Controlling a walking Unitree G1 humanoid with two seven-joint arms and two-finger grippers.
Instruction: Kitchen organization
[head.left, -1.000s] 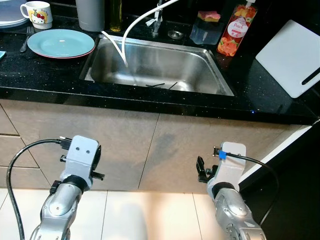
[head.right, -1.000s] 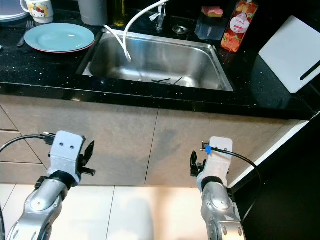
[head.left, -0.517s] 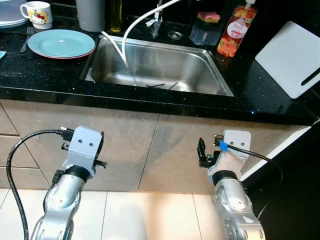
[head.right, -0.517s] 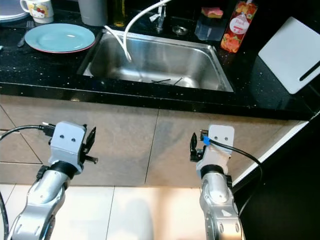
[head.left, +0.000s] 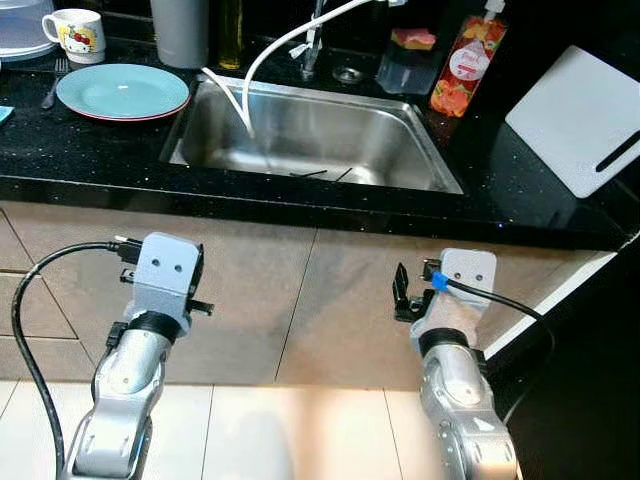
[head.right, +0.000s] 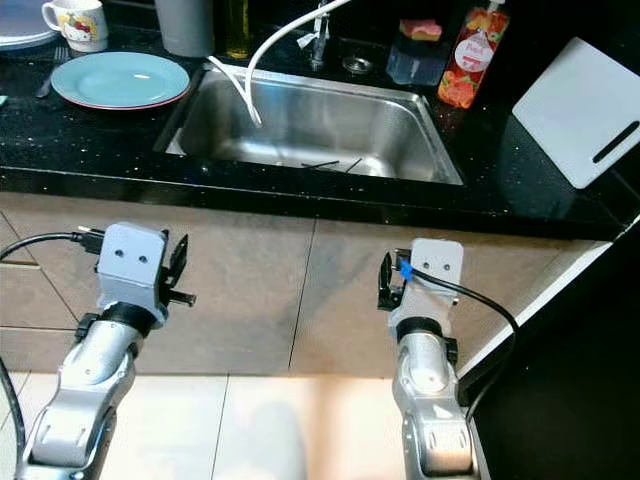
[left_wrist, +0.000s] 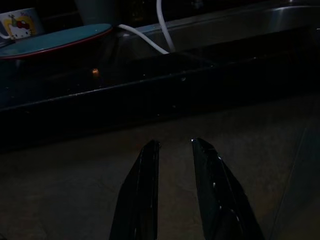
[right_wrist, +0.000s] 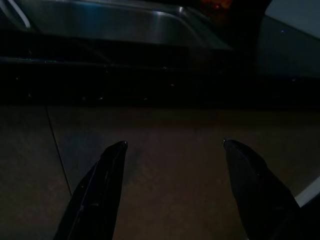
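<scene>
A black counter (head.left: 80, 150) holds a steel sink (head.left: 400, 140) with dark chopsticks (head.left: 325, 173) lying in it and a white hose (head.left: 250, 80) hanging into it. Left of the sink are a blue plate (head.left: 122, 90), a fork (head.left: 52, 80) and a cartoon mug (head.left: 75, 30). Both grippers are below the counter's edge, in front of the beige cabinet fronts. My left gripper (left_wrist: 174, 145) has its fingers a narrow gap apart and empty. The fingers of my right gripper (right_wrist: 174, 145) are wide apart, holding nothing.
A white cutting board (head.left: 580, 115) lies at the right end of the counter. Behind the sink stand a red soap bottle (head.left: 462, 65), a sponge in a clear holder (head.left: 405, 55), a grey canister (head.left: 180, 30) and an oil bottle (head.left: 232, 30). Pale floor tiles (head.left: 300, 440) are below.
Both arms have risen a little toward the counter's edge. Nothing on the counter has moved.
</scene>
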